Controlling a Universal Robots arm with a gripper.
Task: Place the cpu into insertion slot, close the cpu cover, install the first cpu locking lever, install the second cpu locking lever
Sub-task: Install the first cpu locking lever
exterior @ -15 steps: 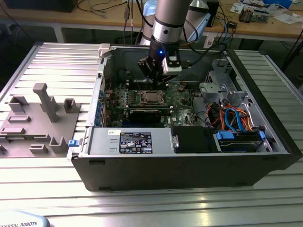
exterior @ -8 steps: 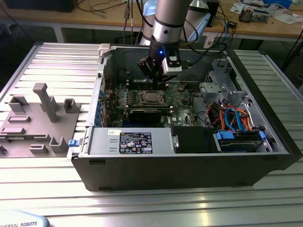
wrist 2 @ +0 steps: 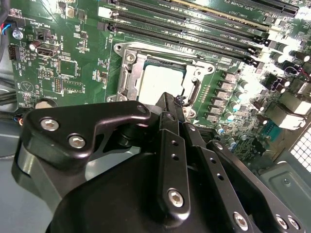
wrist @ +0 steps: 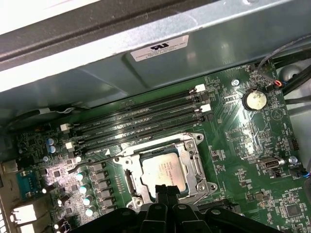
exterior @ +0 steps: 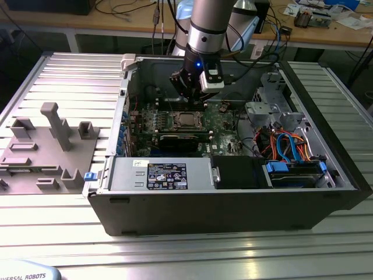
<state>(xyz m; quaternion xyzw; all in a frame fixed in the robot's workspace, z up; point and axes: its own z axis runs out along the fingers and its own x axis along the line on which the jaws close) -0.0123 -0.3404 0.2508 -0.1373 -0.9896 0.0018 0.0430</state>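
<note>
While the cpu (wrist: 164, 173) sits seated beneath the closed cpu cover (wrist: 192, 160), the gripper (wrist: 166, 190) hovers just above, clenched and empty; lever state is unclear.

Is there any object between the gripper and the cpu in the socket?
Nothing visible stands between them. The gripper hangs right over the cpu, which lies in the socket inside the cpu cover, its top bare in both wrist views.

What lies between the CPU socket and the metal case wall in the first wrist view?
Four long black memory slots run side by side on the green motherboard between the cpu, framed by the cpu cover, and the case wall.
</note>
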